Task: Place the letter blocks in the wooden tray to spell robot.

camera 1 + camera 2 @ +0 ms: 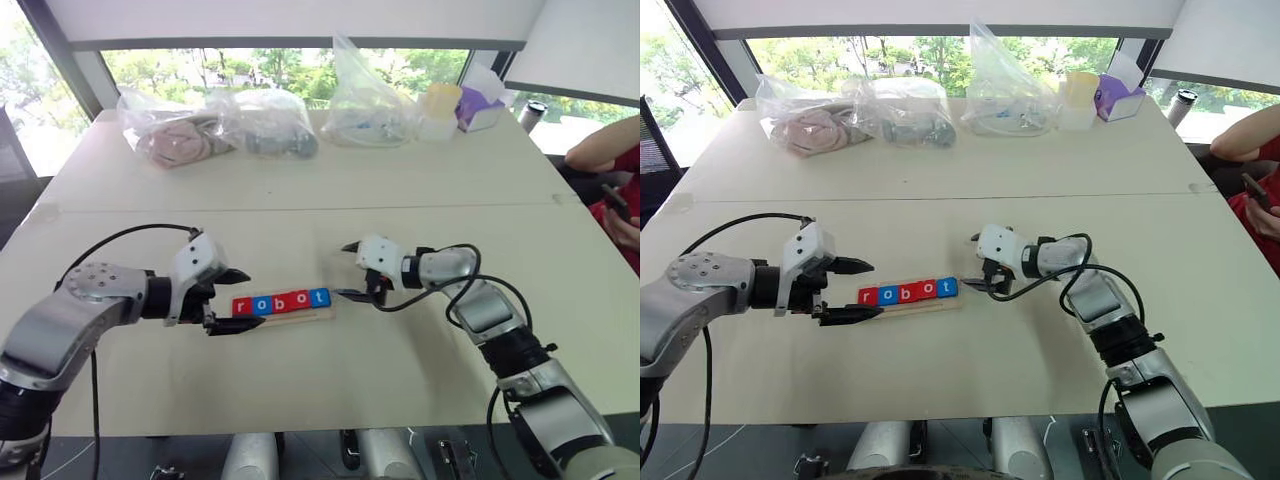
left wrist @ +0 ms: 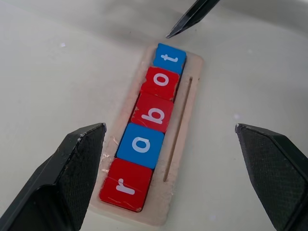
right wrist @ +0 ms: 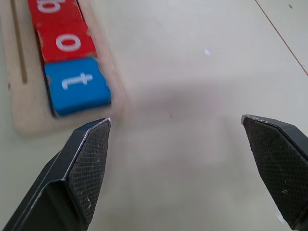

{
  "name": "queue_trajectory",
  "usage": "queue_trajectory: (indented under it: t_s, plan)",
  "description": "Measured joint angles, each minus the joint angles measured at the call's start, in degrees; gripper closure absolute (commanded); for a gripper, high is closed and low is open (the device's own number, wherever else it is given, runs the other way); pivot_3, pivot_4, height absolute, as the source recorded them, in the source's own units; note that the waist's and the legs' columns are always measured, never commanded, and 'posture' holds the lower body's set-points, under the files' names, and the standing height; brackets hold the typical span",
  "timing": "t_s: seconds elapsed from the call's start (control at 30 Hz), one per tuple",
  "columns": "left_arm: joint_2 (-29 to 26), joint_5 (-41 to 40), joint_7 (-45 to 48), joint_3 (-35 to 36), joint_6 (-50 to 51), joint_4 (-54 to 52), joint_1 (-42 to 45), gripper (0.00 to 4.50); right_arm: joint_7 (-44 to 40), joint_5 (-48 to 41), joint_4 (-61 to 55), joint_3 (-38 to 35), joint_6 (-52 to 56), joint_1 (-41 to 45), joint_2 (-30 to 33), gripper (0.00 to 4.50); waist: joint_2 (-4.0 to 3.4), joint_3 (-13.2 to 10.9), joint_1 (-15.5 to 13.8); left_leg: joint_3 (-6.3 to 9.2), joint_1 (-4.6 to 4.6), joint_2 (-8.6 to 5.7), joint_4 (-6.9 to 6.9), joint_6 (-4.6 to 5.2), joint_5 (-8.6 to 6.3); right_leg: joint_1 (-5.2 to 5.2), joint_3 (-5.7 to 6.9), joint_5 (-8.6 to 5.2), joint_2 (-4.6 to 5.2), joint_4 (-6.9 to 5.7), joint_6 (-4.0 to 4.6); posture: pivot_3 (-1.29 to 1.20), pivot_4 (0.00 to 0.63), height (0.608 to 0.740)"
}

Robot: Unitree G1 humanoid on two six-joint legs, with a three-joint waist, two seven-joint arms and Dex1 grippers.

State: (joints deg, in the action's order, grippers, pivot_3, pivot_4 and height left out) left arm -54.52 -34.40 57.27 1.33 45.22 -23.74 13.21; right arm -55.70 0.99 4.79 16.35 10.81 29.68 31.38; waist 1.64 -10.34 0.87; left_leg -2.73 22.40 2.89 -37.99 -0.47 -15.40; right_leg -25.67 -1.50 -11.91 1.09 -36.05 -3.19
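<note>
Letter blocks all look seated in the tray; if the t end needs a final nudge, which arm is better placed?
Right, probably. The right tool hangs open beside the blue t block at the wooden tray's end. The left tool, also open, sits at the red r block end.

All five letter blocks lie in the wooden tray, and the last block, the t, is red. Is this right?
Not quite. The t block is blue, as the left wrist view shows. All five letter blocks do lie in the wooden tray.

Both arms reach inward — left tool (image 1: 236, 299) and right tool (image 1: 349, 270) agape.
</note>
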Motion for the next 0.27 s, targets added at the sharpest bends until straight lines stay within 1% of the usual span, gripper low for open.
queue_trajectory:
  t_s: [0.1, 0.2, 0.27]
  plan:
    - [-0.4, -2.7, 0.0, 4.5, 2.0, -0.8, -2.5, 0.0, -2.1, -3.6, -9.1, -3.2, 7.3, -3.6, 4.5, 0.06, -0.01, 0.0, 0.0, 0.0, 0.01, 0.0, 0.02, 0.0, 0.0, -0.03, 0.0, -0.02, 0.01, -0.01, -0.03, 0.0, 0.15, 0.739]
    - [-2.7, -4.0, 0.4, 10.4, 3.1, -2.5, -9.5, 0.0, -4.4, -13.4, -22.2, -10.0, 21.1, -9.4, 9.3, 0.06, 0.0, 0.0, 0.2, -0.01, -0.01, 0.04, 0.1, 0.0, -0.01, -0.08, 0.0, -0.05, 0.02, 0.0, -0.01, 0.0, 0.15, 0.739]
    - [-3.7, -4.4, 1.4, 14.2, 3.3, -3.7, -15.4, 0.0, -4.4, -20.0, -29.1, -14.9, 29.9, -13.3, 11.0, 0.06, 0.0, 0.0, 0.2, -0.01, -0.02, 0.07, 0.12, -0.01, -0.01, -0.11, 0.01, -0.08, 0.03, 0.0, 0.03, 0.0, 0.15, 0.739]
